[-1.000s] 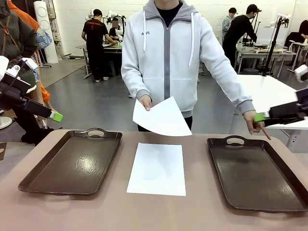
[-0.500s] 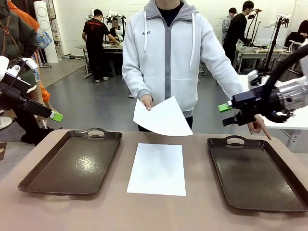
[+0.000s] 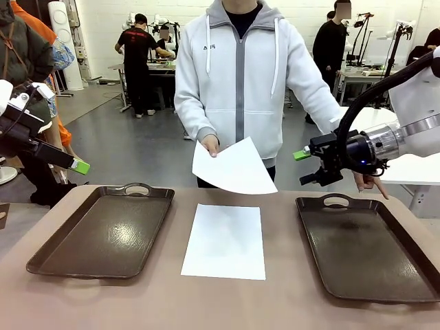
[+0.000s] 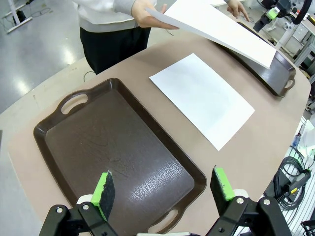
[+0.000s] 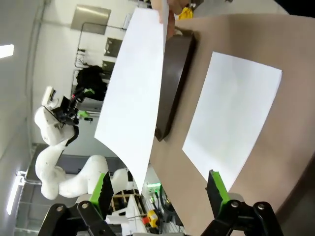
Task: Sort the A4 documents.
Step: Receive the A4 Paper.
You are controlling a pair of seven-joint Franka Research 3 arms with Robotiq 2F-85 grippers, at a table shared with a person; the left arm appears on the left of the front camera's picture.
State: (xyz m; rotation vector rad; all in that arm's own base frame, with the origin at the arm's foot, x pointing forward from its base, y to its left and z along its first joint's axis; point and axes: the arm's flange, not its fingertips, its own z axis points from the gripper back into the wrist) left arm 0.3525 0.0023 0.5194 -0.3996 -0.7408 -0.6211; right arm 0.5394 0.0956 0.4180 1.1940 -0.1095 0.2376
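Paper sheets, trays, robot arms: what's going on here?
A person holds one A4 sheet in the air over the far edge of the table, the other hand pointing at the right tray. The right gripper, open, is stretched toward that sheet without touching it. A second sheet lies flat between the two trays. The left gripper hangs open near the left tray.

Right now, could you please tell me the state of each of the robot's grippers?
Left gripper: open, holding nothing.
Right gripper: open, holding nothing.
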